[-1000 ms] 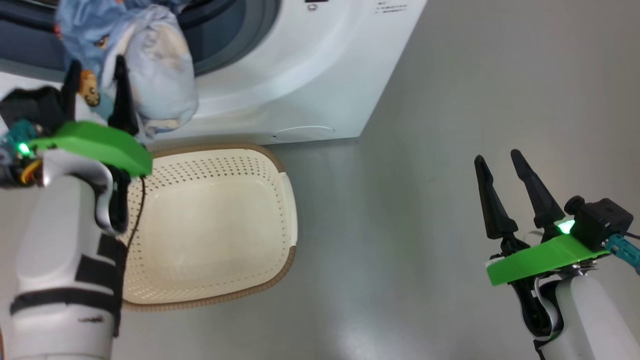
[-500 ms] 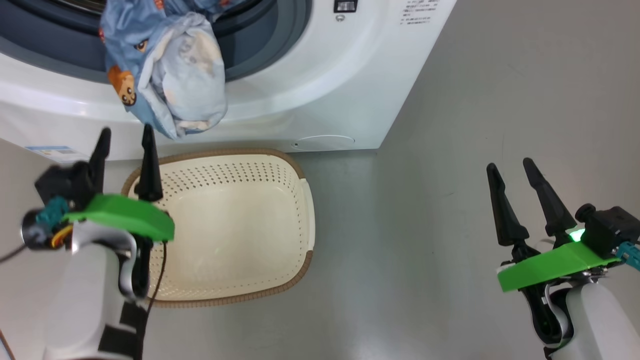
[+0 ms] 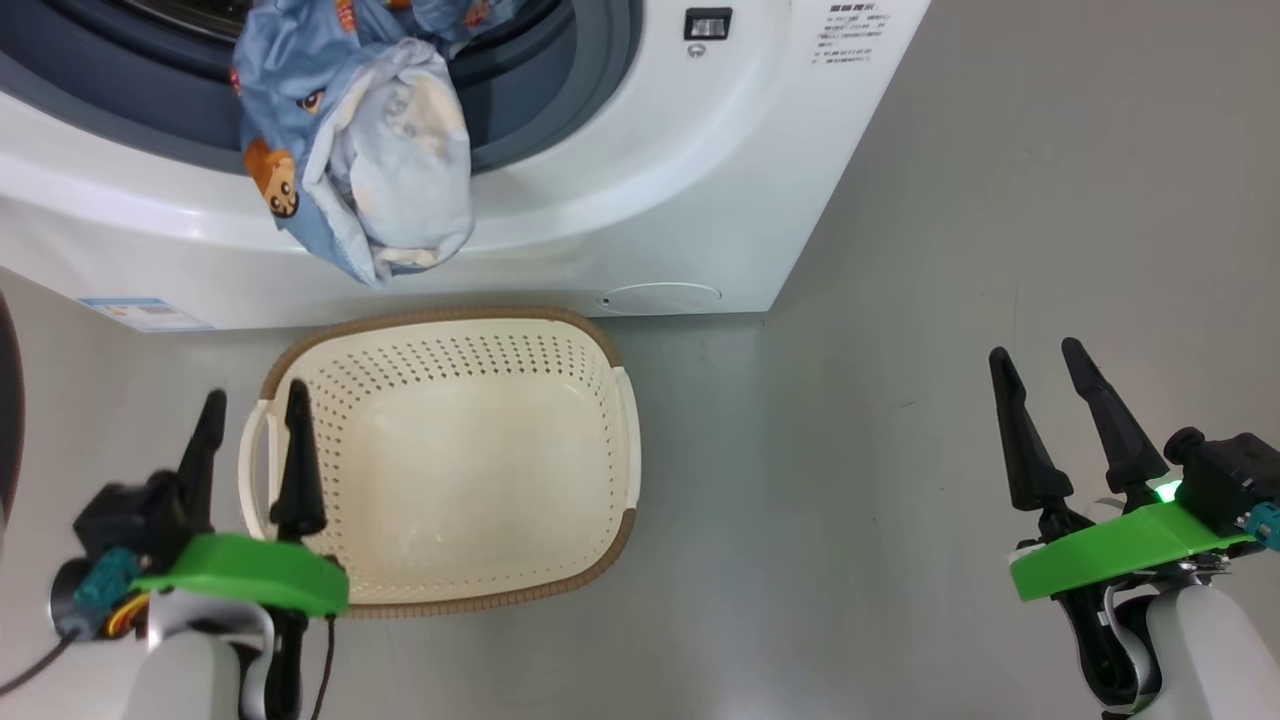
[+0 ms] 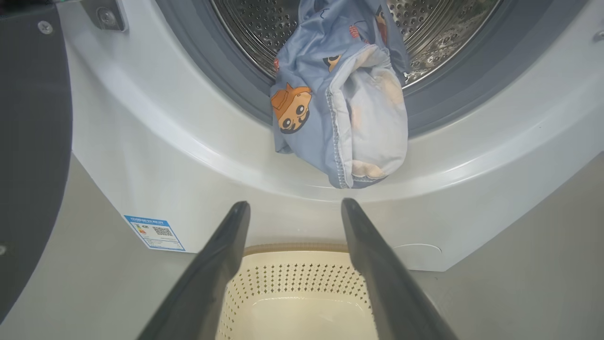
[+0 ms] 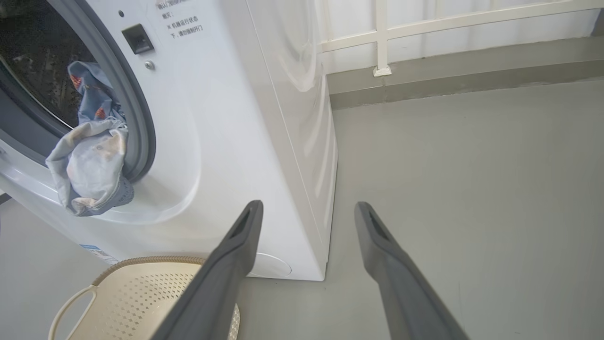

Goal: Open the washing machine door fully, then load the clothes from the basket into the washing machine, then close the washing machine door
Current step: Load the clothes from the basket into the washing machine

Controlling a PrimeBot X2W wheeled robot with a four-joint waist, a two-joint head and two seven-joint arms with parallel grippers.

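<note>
Left gripper (image 3: 255, 392): 2 fingers spread, empty.
Right gripper (image 3: 1034, 348): 2 fingers spread, empty.
Clothes (image 3: 360, 160): beyond left fingertips, hanging from washing machine (image 3: 650, 180) mouth.

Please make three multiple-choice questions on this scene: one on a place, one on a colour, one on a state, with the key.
1. Where are the clothes? A) on the floor B) draped over the opening lip of the washing machine C) on top of the machine
2. What colour is the rim of the basket? A) brown B) green C) black
3. How do the jaws of the left gripper stand? A) open, holding nothing B) shut on a garment C) shut on a handle
Key: 1 B, they hang from the opening down the white front; 2 A, a brown band edges it; 3 A, they stand apart, nothing between.
</note>
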